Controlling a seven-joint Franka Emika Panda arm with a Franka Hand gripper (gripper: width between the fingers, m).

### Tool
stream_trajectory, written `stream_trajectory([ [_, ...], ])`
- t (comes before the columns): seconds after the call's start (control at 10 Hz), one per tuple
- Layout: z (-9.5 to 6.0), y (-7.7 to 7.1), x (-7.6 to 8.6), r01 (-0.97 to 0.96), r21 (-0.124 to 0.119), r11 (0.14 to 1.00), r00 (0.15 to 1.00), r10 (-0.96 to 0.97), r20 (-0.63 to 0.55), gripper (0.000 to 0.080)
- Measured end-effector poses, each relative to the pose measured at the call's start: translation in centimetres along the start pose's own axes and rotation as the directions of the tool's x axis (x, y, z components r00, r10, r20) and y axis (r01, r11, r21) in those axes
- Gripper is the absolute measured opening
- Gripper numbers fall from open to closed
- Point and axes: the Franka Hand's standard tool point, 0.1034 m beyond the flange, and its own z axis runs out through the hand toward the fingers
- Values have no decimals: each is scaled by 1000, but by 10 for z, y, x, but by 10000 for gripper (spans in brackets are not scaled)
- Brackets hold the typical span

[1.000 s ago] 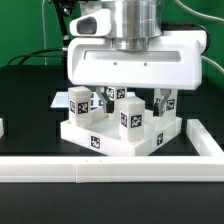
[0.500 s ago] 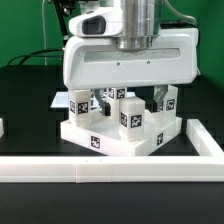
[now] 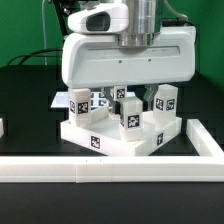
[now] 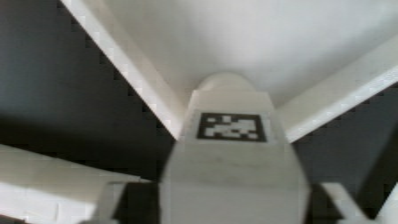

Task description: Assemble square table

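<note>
In the exterior view, the square table [image 3: 112, 138] lies on the dark surface [image 3: 25, 95] at about 6 o'clock from the gripper [image 3: 122, 92], with tagged legs [image 3: 131, 117] standing on it.

In the wrist view, one leg [image 4: 228, 150] stands between the fingers; I cannot tell if they press it. I judge a leg is being fitted; next comes turning it into its socket.

Gripper [image 3: 128, 92] low over square table [image 3: 120, 135] — legs [image 3: 132, 117] seemingly upright

Lab bench: black table [image 3: 25, 90], white border rail [image 3: 110, 169], green backdrop [image 3: 25, 25].
</note>
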Motion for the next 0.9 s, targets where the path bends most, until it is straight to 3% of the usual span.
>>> stream_trajectory([
  [0.3, 0, 0, 0, -29, 1, 1000, 1000, 29, -1, 290],
  [0.5, 0, 0, 0, -167, 1, 986, 986, 167, -1, 290],
  [0.9, 2, -1, -1, -515, 7, 857, 857, 515, -3, 290],
])
